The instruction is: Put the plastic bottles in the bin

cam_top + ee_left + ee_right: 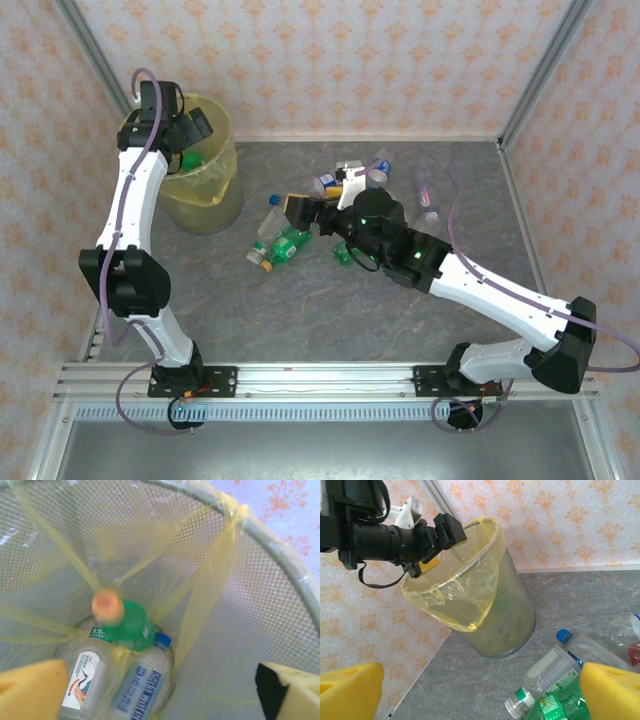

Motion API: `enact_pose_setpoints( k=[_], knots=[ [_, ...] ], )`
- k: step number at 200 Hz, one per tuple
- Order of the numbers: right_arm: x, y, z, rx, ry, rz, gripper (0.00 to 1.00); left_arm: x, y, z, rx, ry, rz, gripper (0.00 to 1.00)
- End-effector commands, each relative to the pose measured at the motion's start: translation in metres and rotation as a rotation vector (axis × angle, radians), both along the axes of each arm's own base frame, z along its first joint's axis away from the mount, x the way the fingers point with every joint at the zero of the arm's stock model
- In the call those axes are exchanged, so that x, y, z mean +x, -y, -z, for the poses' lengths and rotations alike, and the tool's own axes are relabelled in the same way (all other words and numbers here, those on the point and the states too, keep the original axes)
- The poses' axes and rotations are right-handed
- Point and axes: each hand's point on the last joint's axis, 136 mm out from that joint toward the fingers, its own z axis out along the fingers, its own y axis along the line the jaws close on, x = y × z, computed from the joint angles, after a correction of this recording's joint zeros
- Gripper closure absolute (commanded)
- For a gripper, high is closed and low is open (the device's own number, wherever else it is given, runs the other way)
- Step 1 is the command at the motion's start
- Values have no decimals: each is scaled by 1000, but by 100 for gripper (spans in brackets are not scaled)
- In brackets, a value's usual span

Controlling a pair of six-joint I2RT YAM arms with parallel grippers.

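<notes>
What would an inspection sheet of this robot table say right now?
Surface: grey table, no spills seen.
Job's things: bin far left, yellow liner; inside, a blurred green bottle and two clear bottles; more bottles clustered mid-table.
Clutter: nothing seen.
Grippers: left jaws open over the bin; right jaws open above the cluster.
Cables: lilac cables loop along both arms.
Surroundings: orange-patterned walls, metal frame posts.

Bright, even, diffuse light fills all three views. On the grey mottled counter (300,330) the shadows are only faint and soft. In the left wrist view the green plastic bottle with an orange cap (125,622) is smeared by motion blur, and the translucent yellow bin liner (210,590) shows pale glare. The yellow foam pincer pads (350,692) look out of focus.
</notes>
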Motion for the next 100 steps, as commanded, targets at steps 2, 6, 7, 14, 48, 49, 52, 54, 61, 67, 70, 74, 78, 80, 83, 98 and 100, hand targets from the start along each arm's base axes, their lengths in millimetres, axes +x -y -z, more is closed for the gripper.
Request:
enact_pose_setpoints(
  k=[2, 6, 7, 14, 48, 49, 52, 54, 61, 67, 70, 74, 78, 80, 83, 98, 100],
  knots=[
    [1, 3, -9, 23, 8, 23, 0, -19, 3, -41, 2, 83, 3, 1],
    [1, 3, -9, 23, 7, 24, 0, -20, 4, -43, 3, 88, 6, 1],
    [1, 3, -9, 23, 7, 24, 0, -20, 5, -44, 3, 90, 7, 1],
    [2, 2, -9, 20, 6, 26, 0, -23, 9, -50, 9, 105, 13, 1],
    [10, 11, -5, 26, -5, 99, 0, -39, 28, -76, 107, 169, 24, 1],
    [10, 12, -5, 25, -5, 102, 0, -39, 30, -77, 109, 172, 26, 1],
    [11, 13, -4, 27, -8, 111, 0, -41, 32, -78, 118, 175, 28, 1],
    [12, 13, -4, 26, -8, 115, 0, -42, 34, -79, 125, 177, 30, 1],
    [14, 17, -2, 28, -12, 139, 0, -45, 40, -81, 136, 188, 40, 1],
    [15, 20, -1, 30, -15, 149, 0, -48, 47, -83, 142, 198, 57, 1],
    [15, 21, 0, 29, -16, 154, 0, -50, 51, -83, 142, 203, 63, 1],
    [16, 22, 1, 29, -19, 160, 0, -52, 56, -83, 143, 208, 74, 1],
    [17, 24, 3, 29, -23, 169, 0, -54, 59, -82, 144, 209, 82, 1],
    [18, 25, 4, 29, -27, 173, 0, -55, 61, -82, 145, 210, 84, 1],
    [18, 27, 4, 31, -30, 180, 0, -56, 64, -81, 147, 209, 91, 1],
    [23, 36, 10, 39, -54, 219, 0, -64, 78, -76, 147, 213, 126, 1],
    [24, 38, 12, 40, -58, 225, 0, -65, 80, -75, 146, 214, 131, 1]
  ],
)
